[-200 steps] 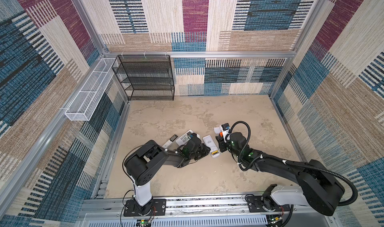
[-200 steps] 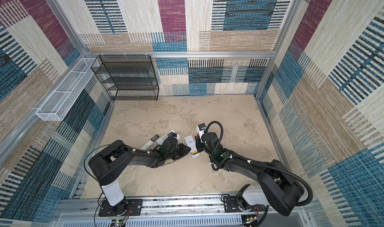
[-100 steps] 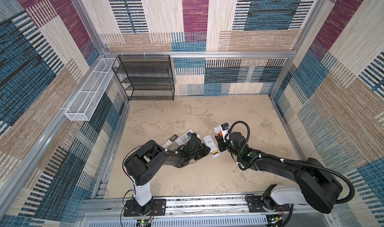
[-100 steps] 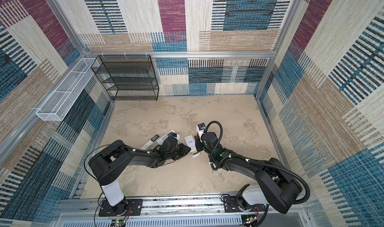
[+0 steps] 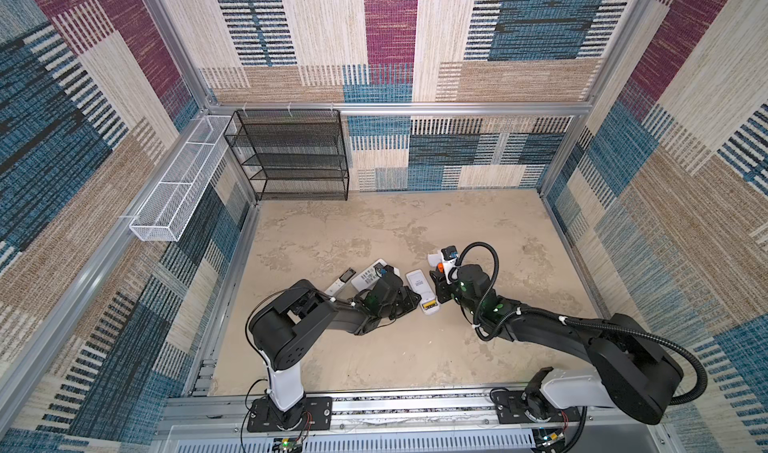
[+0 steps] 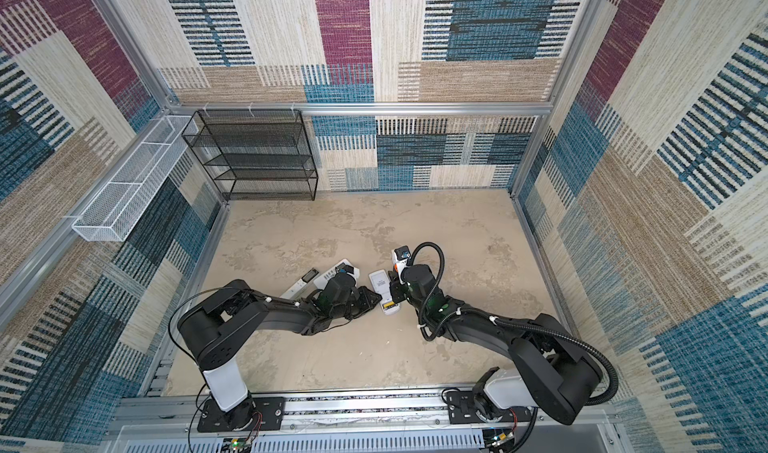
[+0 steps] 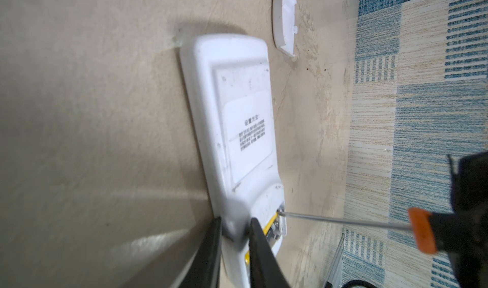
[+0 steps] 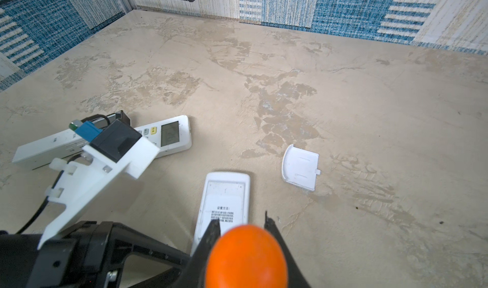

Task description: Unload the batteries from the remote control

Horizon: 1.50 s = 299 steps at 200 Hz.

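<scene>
- A yellow battery sits in the open compartment at one end of the white remote control. The remote lies back-up, label showing, on the table. Only a sliver of the battery shows, so I cannot tell whether a second cell lies beside it.
- The screwdriver has its thin steel tip touching the compartment's end wall, right at the cell's end.
- The right claw is clamped on the screwdriver's rounded orange-and-black handle.
- The left claw is pinched on the remote's rim beside the compartment, pinning it.
- To do this well, I judge: work the tip under the cell's end, lever up gently and hold the pinch firm. Glossy plastic slides on a smooth table, and a freed cylinder rolls.
- The curved white battery cover lies apart from the remote, and a second remote, display up, lies near.
</scene>
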Motion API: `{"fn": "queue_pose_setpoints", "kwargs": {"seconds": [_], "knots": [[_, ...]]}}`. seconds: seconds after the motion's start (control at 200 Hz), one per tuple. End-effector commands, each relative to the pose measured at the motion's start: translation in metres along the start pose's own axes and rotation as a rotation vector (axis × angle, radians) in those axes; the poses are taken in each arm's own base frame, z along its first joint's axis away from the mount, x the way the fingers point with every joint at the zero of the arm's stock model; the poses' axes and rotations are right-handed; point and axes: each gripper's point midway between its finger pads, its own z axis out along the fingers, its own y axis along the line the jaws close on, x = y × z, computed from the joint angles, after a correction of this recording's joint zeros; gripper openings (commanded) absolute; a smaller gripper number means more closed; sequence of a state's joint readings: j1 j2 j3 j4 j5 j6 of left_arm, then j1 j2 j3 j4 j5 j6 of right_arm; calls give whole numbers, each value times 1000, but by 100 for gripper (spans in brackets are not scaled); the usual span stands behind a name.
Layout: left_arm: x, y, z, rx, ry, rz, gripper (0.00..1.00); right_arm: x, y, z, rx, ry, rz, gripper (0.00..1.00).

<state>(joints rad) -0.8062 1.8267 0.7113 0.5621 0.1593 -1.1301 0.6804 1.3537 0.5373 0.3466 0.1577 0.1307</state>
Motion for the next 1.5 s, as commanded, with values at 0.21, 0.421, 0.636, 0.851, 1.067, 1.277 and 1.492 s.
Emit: {"fn": "queue_pose_setpoints", "kwargs": {"seconds": [0.21, 0.421, 0.636, 0.851, 1.067, 1.277, 1.492], "knots": [[19, 28, 0, -102, 68, -26, 21, 10, -4, 1, 46, 45, -22, 0], [21, 30, 0, -109, 69, -29, 21, 19, 1, -1, 68, 64, -82, 0], [23, 34, 1, -121, 71, -38, 20, 32, 13, 5, 77, 106, -148, 0], [25, 35, 0, -124, 73, -40, 19, 33, 18, 6, 71, 105, -112, 0], [26, 37, -1, -110, 69, -61, 18, 12, 23, -2, 25, -1, 23, 0], [32, 43, -3, -96, 68, -90, 17, -1, 13, -11, -7, -85, 192, 0], [34, 44, -4, -91, 65, -95, 16, -9, 1, -23, -48, -147, 329, 0]]}}
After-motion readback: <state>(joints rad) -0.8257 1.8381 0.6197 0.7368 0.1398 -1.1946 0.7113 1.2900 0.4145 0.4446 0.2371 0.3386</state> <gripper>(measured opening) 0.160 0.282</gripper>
